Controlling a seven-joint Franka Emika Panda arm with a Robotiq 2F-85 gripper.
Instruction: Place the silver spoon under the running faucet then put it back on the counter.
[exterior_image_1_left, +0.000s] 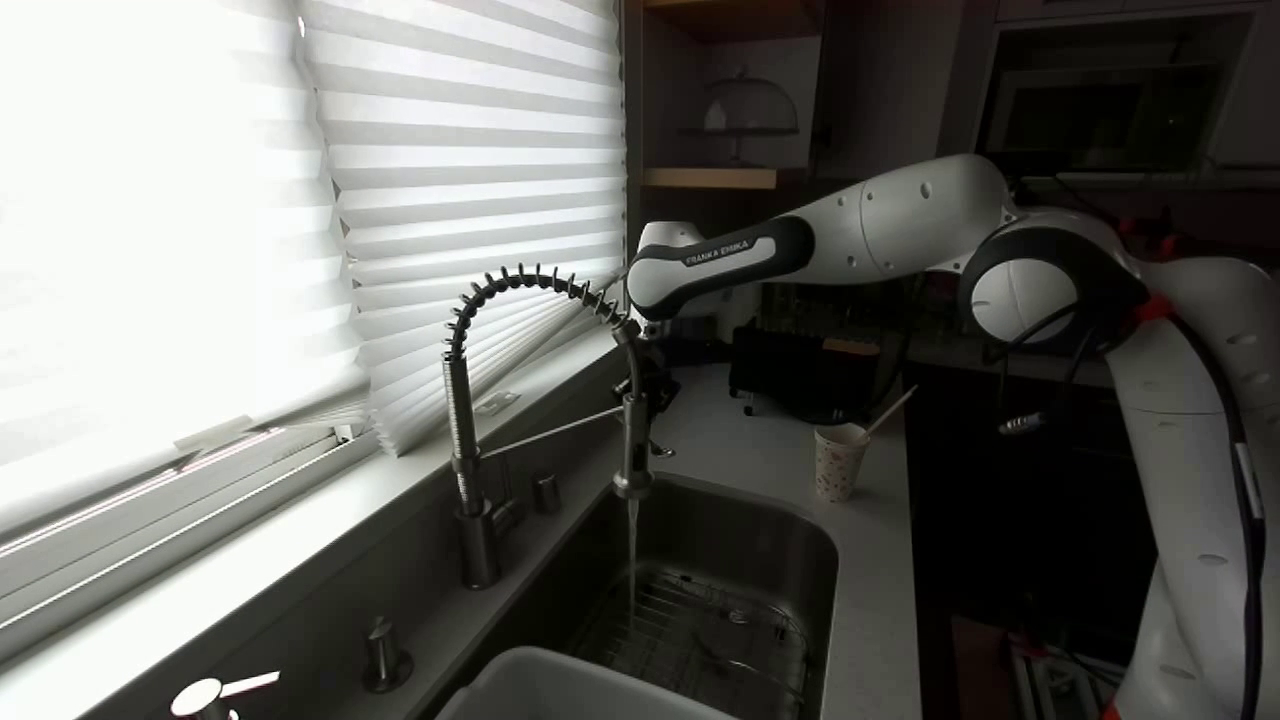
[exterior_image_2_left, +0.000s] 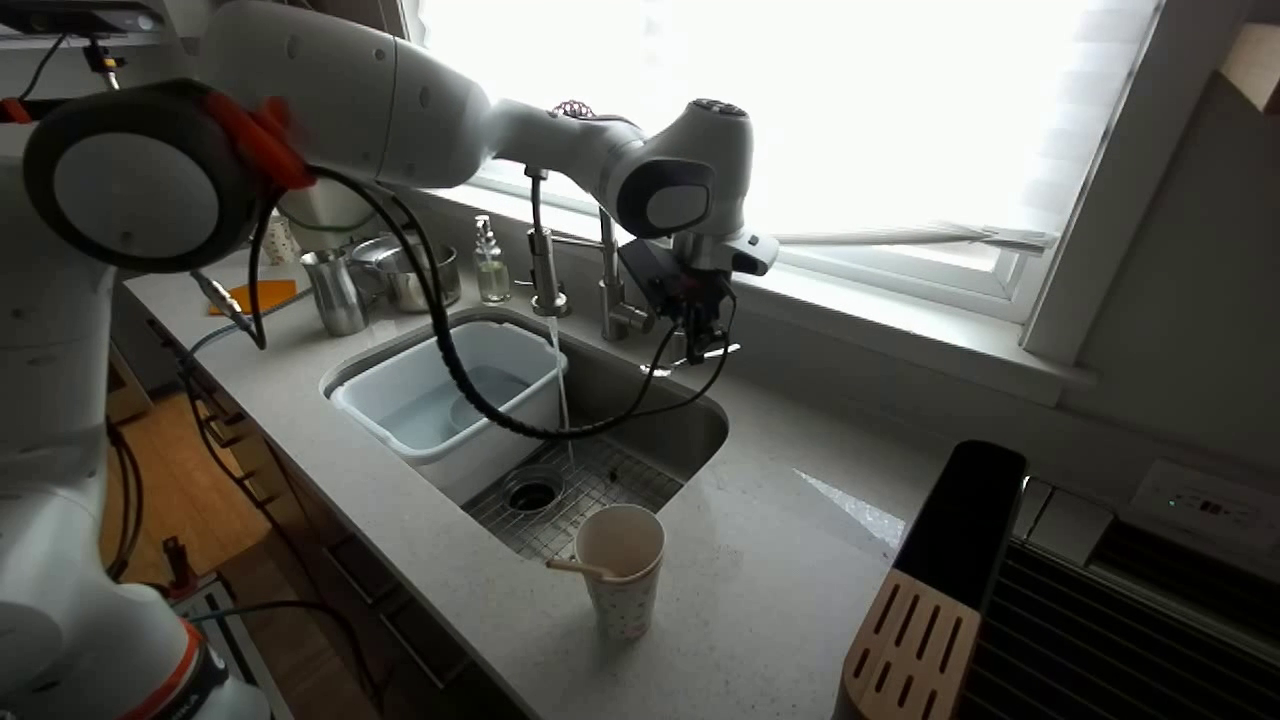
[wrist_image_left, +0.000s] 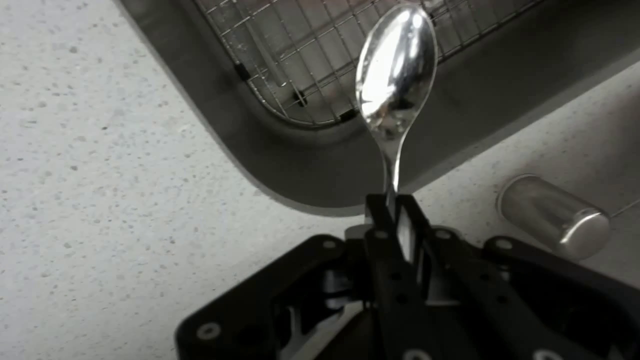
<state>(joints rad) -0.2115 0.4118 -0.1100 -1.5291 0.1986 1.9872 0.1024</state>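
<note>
over the grey steel sink (exterior_image_1_left: 745, 530), far corner, the black two-finger gripper (wrist_image_left: 391, 202), nearly closed, clamps the oval-bowled silver spoon (wrist_image_left: 397, 70) by its handle. expect light, stiff, slippery metal; hold mid-handle.

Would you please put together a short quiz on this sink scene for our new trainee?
1. True or false: the water stream misses the spoon.
2. Multiple choice: the gripper is A) wide open; B) shut on nothing; C) shut on the spoon's handle.
3. Fill in the blank: the cup with a stick in it stands on the ____.

Key: 1 true; 2 C; 3 counter.
</note>
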